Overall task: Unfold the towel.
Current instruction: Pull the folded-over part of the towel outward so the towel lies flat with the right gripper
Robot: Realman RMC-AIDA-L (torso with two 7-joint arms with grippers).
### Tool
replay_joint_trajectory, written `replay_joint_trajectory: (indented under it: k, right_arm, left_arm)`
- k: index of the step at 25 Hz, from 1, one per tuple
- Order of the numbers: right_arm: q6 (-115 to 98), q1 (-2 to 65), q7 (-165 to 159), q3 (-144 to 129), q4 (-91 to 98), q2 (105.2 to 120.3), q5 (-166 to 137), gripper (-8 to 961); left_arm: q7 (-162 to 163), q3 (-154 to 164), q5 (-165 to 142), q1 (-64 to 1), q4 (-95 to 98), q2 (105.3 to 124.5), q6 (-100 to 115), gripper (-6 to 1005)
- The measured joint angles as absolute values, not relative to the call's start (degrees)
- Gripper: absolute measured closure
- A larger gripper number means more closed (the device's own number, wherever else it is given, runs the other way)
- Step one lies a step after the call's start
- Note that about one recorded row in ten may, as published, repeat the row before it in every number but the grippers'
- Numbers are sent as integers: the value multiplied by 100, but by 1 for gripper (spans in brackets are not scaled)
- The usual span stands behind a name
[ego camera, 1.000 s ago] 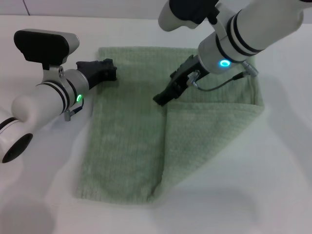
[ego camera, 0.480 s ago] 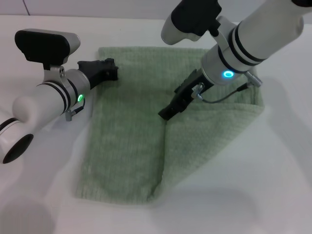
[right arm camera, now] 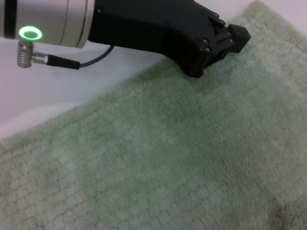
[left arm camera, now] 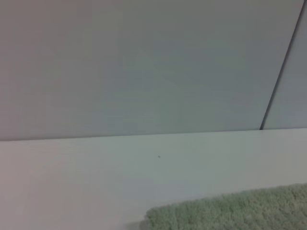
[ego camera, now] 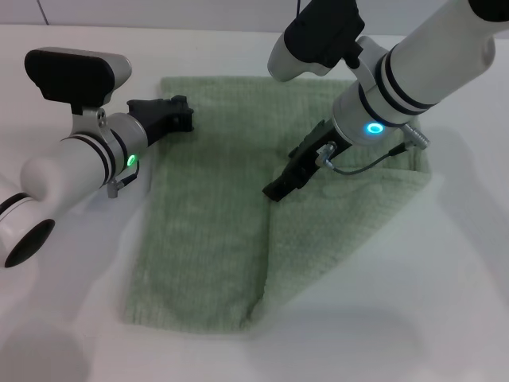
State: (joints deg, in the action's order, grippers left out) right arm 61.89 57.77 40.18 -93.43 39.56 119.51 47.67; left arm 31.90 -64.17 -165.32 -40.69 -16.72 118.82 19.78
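Observation:
The pale green towel [ego camera: 207, 215] lies on the white table, its right part folded over into a flap [ego camera: 342, 215] whose edge runs down the middle. My left gripper [ego camera: 179, 115] is shut and rests on the towel's far left corner; it also shows in the right wrist view [right arm camera: 218, 45], tips down on the cloth [right arm camera: 144, 158]. My right gripper [ego camera: 280, 189] is low over the top of the flap's inner edge. A strip of towel [left arm camera: 230, 211] shows in the left wrist view.
The white table [ego camera: 445, 302] extends around the towel on all sides. A grey wall [left arm camera: 144, 62] stands behind the table's far edge. A cable loops from my right wrist [ego camera: 358, 163] above the flap.
My right gripper has moved down and slightly right along the towel, toward the top of the flap's edge. The left arm and the towel have not moved.

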Motion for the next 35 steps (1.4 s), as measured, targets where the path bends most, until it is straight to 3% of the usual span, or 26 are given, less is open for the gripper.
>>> replay_joint_trajectory:
  k: [14,24,30,35]
  right_arm:
    - [6044,5914,4102,-9418,3708,11962,4767,143]
    - [6071,6017,4105,-9431,3568,11971,4788,313]
    - [6085,6021,4105,-9431,3568,11971,4801,575]
    - [6089,6021,4112,-9437,3568,11971,4804,726]
  left_arm:
    - [3190,-6416,-16532,-4069,-1696,11882,1978,1000]
    - [3190,-6416,-16532,-4069,-1697,11882,1978,1000]
    - [3190,-6416,-16532,-4069,-1697,11883,1977,1000]
    - [3190,-6416,-16532,-4064,-1697,11877,1978,1000]
